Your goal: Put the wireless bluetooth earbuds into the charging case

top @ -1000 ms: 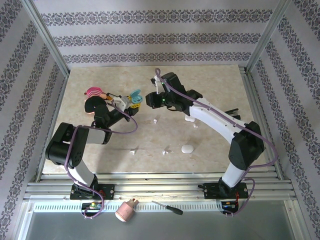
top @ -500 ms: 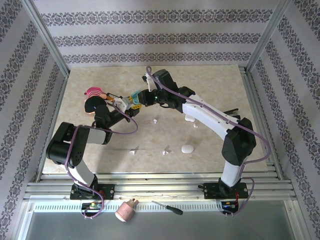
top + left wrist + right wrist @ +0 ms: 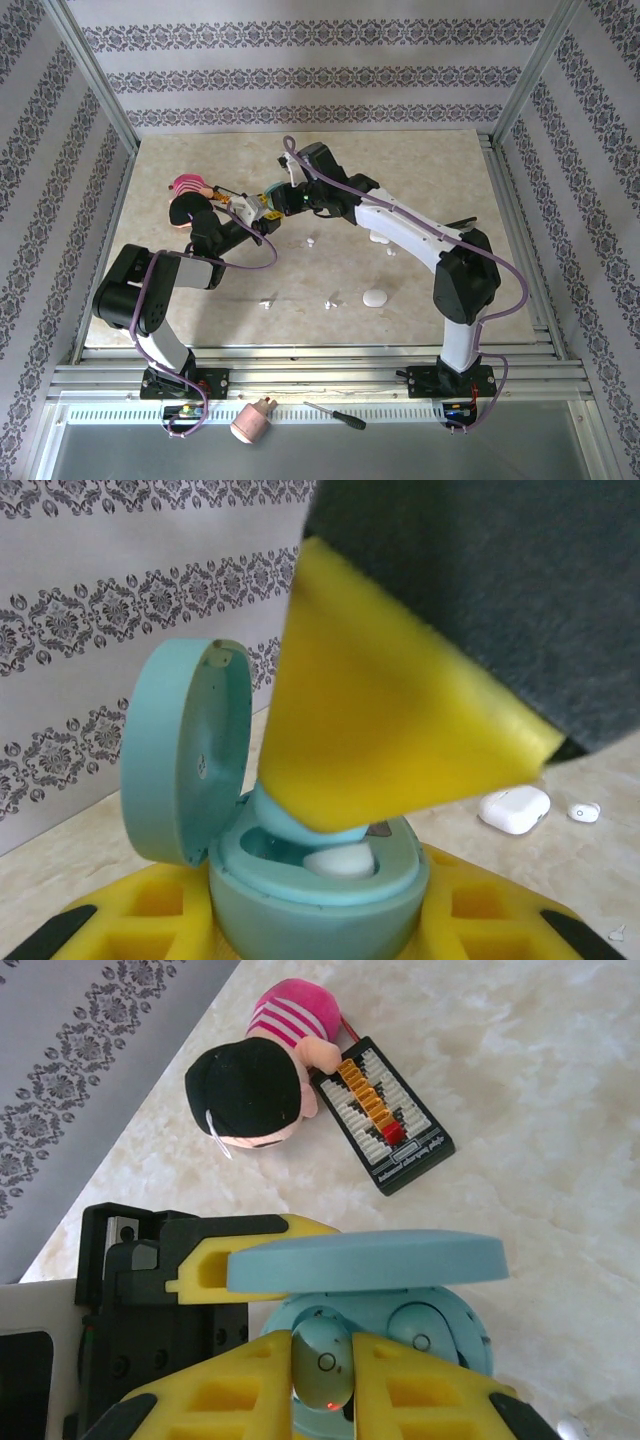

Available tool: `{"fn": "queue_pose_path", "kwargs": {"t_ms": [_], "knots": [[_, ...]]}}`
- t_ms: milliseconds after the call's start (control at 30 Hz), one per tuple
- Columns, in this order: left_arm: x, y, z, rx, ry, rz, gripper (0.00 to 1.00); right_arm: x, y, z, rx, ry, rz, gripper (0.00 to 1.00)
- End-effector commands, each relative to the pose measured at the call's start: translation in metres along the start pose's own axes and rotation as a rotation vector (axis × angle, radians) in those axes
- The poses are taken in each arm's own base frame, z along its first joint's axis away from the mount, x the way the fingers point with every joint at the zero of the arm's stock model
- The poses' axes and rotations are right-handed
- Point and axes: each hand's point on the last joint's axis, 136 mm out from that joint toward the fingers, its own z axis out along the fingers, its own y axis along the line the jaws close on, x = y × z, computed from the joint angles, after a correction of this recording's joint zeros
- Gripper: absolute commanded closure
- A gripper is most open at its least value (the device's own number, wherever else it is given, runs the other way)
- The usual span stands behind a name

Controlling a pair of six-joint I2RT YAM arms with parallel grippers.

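Reaching left to mid-table [image 3: 420, 160], right arm [image 3: 400, 222] stretched high. Right pincer [image 3: 322, 1345] pinches a teal earbud [image 3: 322, 1375] over the open case [image 3: 440, 1325], which left pincer [image 3: 260, 205] grips. Left wrist view adds a white bud [image 3: 338, 861] seated inside.

A: What do you see on the surface of the earbud [image 3: 322, 1372]?
B: You look at glossy plastic, pale blue-green, with a small red glint on it. The charging case [image 3: 372, 1290] is plastic too, smooth, but more matt.
A: And the fingers [image 3: 225, 1400] of the right gripper [image 3: 322, 1352]?
B: Yellow plastic, matt, a little grainy. The soft toy [image 3: 262, 1072] is cloth; you can see its fuzzy pile. The table [image 3: 560, 1110] looks like polished marble, smooth, with a soft shine.
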Motion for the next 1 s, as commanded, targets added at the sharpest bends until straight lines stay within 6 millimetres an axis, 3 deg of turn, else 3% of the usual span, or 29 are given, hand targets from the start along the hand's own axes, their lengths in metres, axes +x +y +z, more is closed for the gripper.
{"fn": "queue_pose_path", "kwargs": {"t_ms": [0, 200, 400, 800, 967], "knots": [[-0.017, -0.006, 0.002, 0.022, -0.057, 0.054, 0.76, -0.007, 0.014, 0.002, -0.036, -0.011, -0.013, 0.82], [-0.015, 0.0, 0.005, 0.0, -0.043, 0.04, 0.76, -0.001, 0.018, 0.002, -0.055, 0.012, -0.009, 0.8], [-0.016, 0.001, 0.006, -0.003, -0.038, 0.047, 0.77, 0.0, 0.018, -0.003, -0.044, 0.009, -0.015, 0.65], [-0.014, -0.003, 0.005, 0.018, -0.041, 0.054, 0.76, -0.009, 0.001, -0.056, -0.01, -0.122, -0.049, 0.44], [-0.013, -0.013, 0.007, 0.075, -0.023, 0.073, 0.76, -0.023, -0.016, -0.063, -0.017, -0.175, 0.026, 0.36]]}}
